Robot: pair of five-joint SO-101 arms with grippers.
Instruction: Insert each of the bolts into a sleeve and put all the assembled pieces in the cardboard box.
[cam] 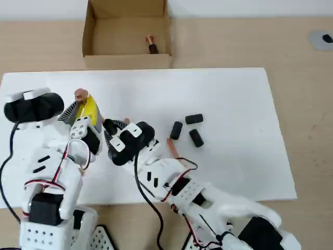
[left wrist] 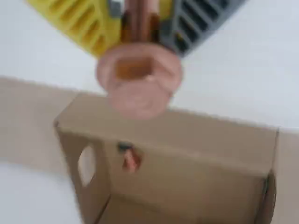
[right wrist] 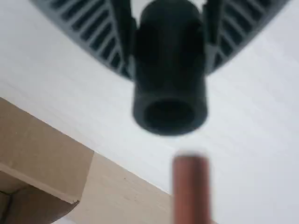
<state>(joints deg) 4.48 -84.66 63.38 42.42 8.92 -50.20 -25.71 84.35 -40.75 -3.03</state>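
High view: we see the left gripper clamped on a copper-coloured flanged bolt, head outward, beside the right gripper gripping a black cylindrical sleeve, bore forward. We judge they're held close for mating, cardboard box beyond.

You're working at what looks like a lab or office desk: a wood-grain tabletop with a grey cable grommet at the upper right of the high view, a white sheet across its middle, and small robot arms with exposed wiring along the lower edge.
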